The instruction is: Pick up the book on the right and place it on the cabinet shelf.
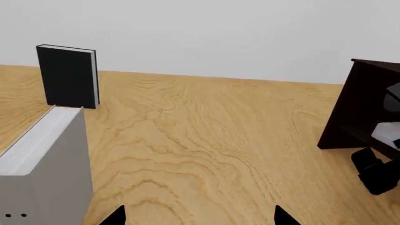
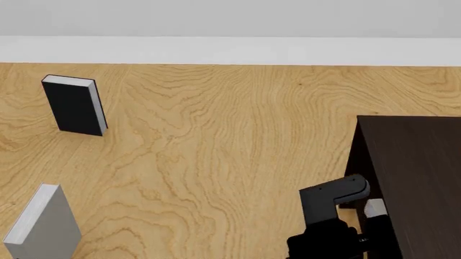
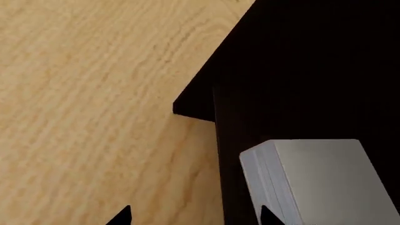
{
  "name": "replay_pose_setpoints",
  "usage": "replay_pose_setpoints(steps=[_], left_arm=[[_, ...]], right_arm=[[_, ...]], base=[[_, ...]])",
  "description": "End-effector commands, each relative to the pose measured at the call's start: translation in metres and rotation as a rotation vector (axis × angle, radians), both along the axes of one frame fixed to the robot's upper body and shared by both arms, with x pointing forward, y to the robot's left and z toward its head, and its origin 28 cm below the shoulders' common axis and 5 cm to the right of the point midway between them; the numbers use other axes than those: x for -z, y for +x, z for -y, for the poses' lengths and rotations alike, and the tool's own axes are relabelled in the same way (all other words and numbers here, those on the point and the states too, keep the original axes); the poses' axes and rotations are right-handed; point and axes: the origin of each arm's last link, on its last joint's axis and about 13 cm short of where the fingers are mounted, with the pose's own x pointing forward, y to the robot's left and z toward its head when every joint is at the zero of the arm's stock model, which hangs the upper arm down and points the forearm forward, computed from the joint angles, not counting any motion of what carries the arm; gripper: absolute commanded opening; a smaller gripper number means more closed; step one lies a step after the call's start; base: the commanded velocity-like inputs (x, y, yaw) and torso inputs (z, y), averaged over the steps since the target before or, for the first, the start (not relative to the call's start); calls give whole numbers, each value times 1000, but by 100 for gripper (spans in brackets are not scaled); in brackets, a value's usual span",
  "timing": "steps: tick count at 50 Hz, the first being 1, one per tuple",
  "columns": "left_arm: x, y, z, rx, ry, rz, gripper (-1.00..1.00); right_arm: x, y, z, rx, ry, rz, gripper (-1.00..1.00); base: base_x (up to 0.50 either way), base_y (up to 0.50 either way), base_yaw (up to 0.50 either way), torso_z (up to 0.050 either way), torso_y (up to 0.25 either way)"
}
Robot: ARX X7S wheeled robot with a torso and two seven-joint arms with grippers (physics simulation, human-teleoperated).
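Note:
The plain light-grey book [image 3: 319,183] with white page edges sits in the dark cabinet [image 3: 293,70], on its shelf. My right gripper [image 3: 194,218] is open at the cabinet's front edge. One fingertip [image 3: 270,216] overlaps the book's page edges and the other hangs over the wooden floor; nothing is between them. In the head view only a pale corner of the book [image 2: 374,208] shows beside the cabinet's side wall [image 2: 360,162], behind my right arm [image 2: 331,208]. My left gripper [image 1: 200,218] is open over bare floor.
A grey book with small dark dots on its spine [image 1: 44,164] stands close to my left gripper, with a black book [image 1: 67,76] upright behind it. In the head view both stand at the left: the grey book [image 2: 45,224] and the black book [image 2: 74,105]. Wooden floor [image 2: 216,151] lies between them and the cabinet.

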Motion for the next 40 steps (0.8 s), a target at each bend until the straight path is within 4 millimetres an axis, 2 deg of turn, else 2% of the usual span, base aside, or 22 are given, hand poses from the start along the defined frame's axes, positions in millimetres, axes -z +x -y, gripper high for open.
replay_pose_setpoints(steps=[1, 13, 40], left_arm=[[0, 0, 0, 0, 0, 2, 100], [0, -1, -1, -5, -2, 4, 100], [0, 0, 0, -1, 5, 5, 100]], right_arm=[[-15, 1, 11, 35, -92, 80, 100], [-16, 4, 8, 12, -96, 83, 100], [-28, -8, -32, -215, 36, 141, 100]], base=[[0, 0, 0, 0, 0], [0, -1, -1, 0, 0], [0, 0, 1, 0, 2]])
